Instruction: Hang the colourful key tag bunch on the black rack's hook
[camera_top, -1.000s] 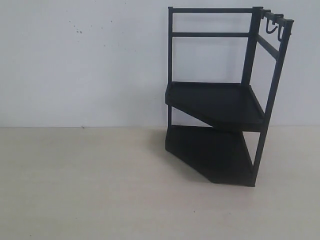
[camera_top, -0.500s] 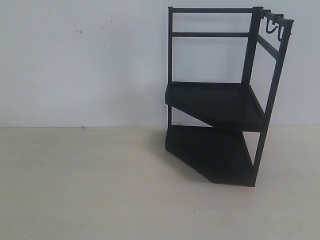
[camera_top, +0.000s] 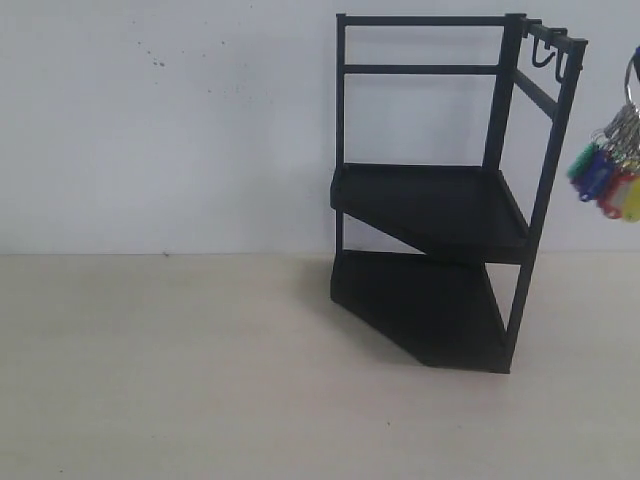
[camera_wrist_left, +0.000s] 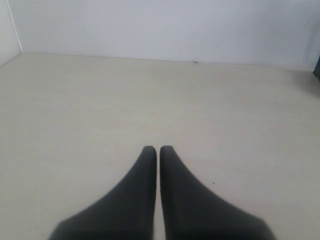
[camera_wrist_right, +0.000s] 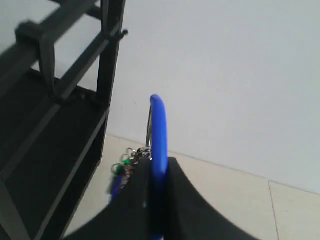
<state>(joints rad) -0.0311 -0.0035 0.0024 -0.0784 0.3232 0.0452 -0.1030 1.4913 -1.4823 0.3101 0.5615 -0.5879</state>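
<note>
The black rack stands at the right of the exterior view, with small hooks on its top side rail. At that view's right edge the colourful key tag bunch hangs in the air, right of the rack and below hook height. The right gripper itself is outside the exterior view. In the right wrist view my right gripper is shut on the bunch's blue-sleeved ring, tags dangling beside it, with the rack and a hook close by. My left gripper is shut on nothing above the table.
A pale wall rises behind the rack. A beige tabletop stretches left of the rack. The rack's two dark shelves jut toward the camera.
The key tag bunch has come into the exterior view at the right edge; it was out of view before. The rack has not moved.
</note>
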